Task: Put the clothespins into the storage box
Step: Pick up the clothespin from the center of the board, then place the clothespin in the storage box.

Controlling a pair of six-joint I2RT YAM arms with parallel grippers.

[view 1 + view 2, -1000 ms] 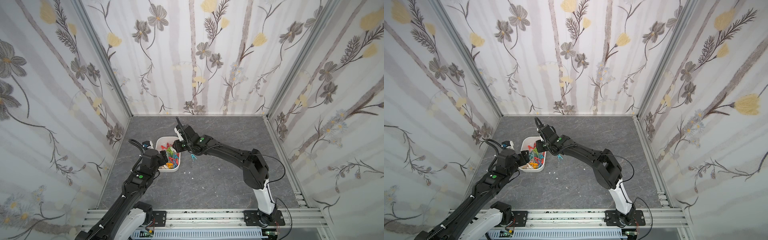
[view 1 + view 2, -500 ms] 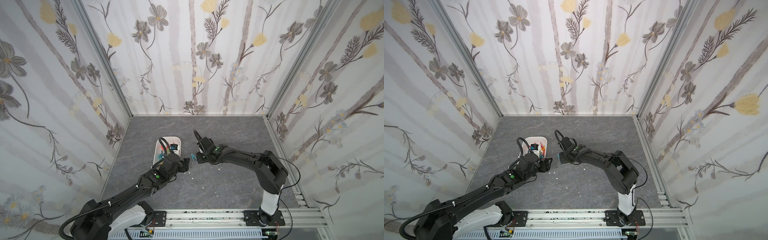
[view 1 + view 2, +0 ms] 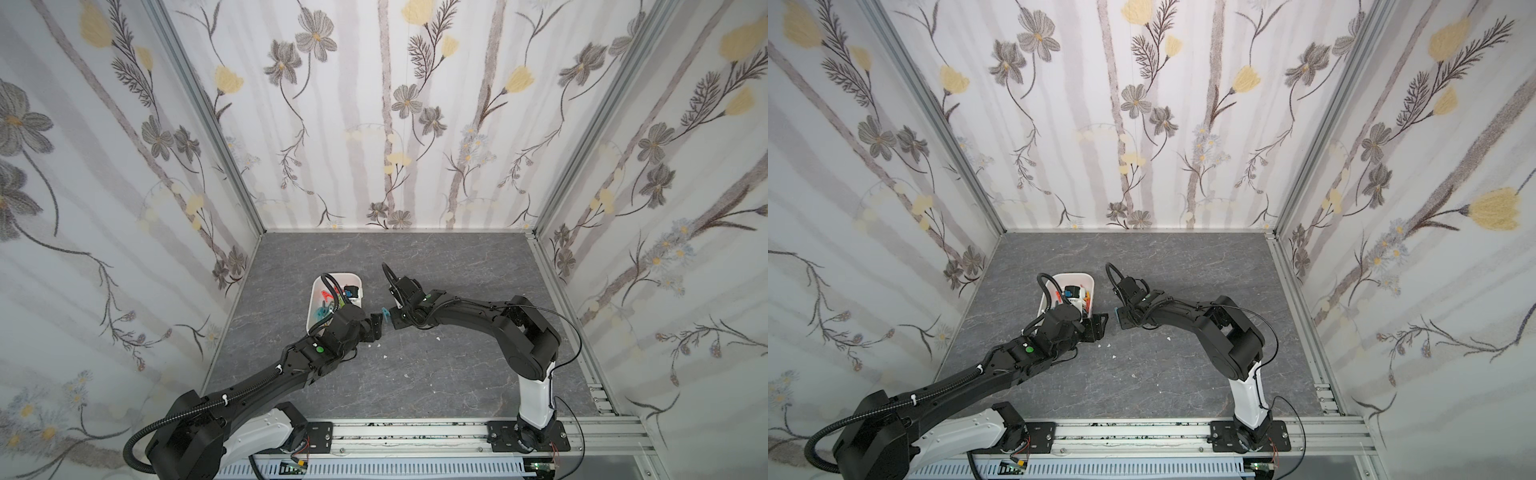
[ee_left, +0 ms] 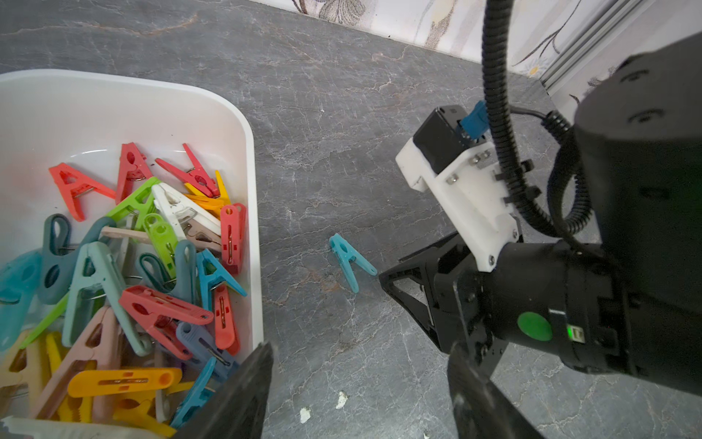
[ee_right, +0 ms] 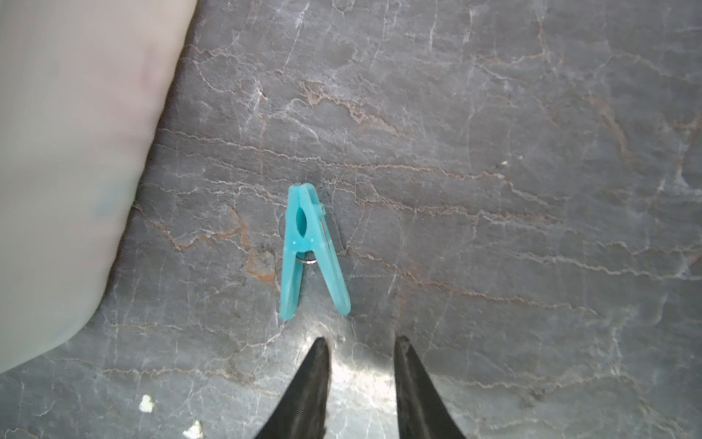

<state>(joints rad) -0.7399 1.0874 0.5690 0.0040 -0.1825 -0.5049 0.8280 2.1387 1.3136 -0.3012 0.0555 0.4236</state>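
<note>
Right wrist view: the right gripper has its two black fingers a narrow gap apart. Only bare table shows between the tips, so it holds nothing and touches nothing. Just ahead of the tips a teal clothespin lies flat on the grey veined table. Its closed nose points away from the gripper and its two legs spread toward it, with a small metal spring ring between them. Pin and fingertips are near but apart. The blurred white wall of the box stands off to one side of the pin, not touching it.

In the left wrist view the left gripper is spread wide and empty. Its fingers frame the stretch of table where the teal clothespin lies. The right gripper reaches in from the far side, its tip close to the pin's legs. The white box has rounded corners and holds a loose heap of clothespins in red, green, yellow, orange, blue, white and beige. The teal pin is outside it, on the table beside the long wall. A few white flecks dot the table.

In both top views the two grippers face each other just beside the box.
</note>
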